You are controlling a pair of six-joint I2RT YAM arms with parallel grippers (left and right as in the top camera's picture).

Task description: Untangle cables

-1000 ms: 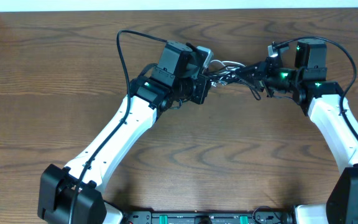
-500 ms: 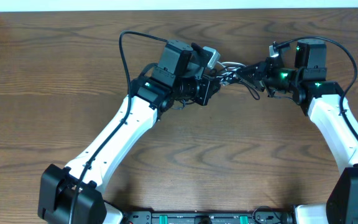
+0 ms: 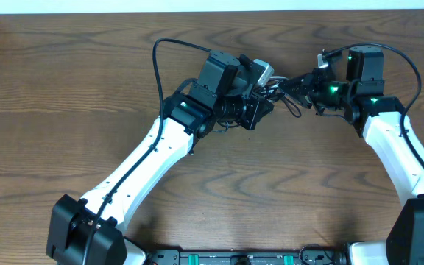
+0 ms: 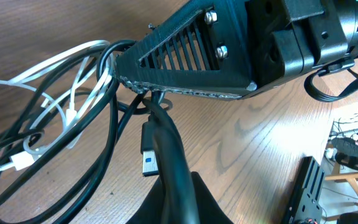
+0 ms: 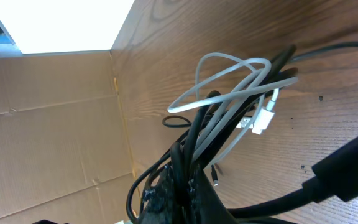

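- Left gripper [image 4: 160, 134], nearest in its wrist view, had its dark fingers pressed together and clamped on the thin black cables [image 4: 107, 124] where they crossed at its tip.
- Hanging at 6 o'clock from that crossing, just beside the fingers, was a black USB plug with a blue insert [image 4: 148, 159], pointing down at the table.
- Toward 9 o'clock of the plug, the shorter white cable [image 4: 55, 62] looped through the black ones, its small white plug [image 4: 20, 161] hanging above the wood.
- At 12 o'clock of the crossing, the right arm's black slatted finger [image 4: 185, 56] lay across the view, its tip touching the black loops.
- Right gripper [image 5: 180, 177] was likewise closed, gripping a bunch of black and white strands that rose from its fingers toward 1 o'clock.
- From overhead, both grippers sat close together at 12 to 1 o'clock of the table's middle, the tangle bunched between them and lifted off the wood.
- Both white arm links [image 3: 146, 165] reached back toward 6 o'clock, the left from 7, the right from 5.
- Under everything lay the brown wood-grain table [image 3: 65, 88].
- Farthest off, a tan cardboard wall [image 5: 48, 124] stood at the table's edge in the right wrist view.
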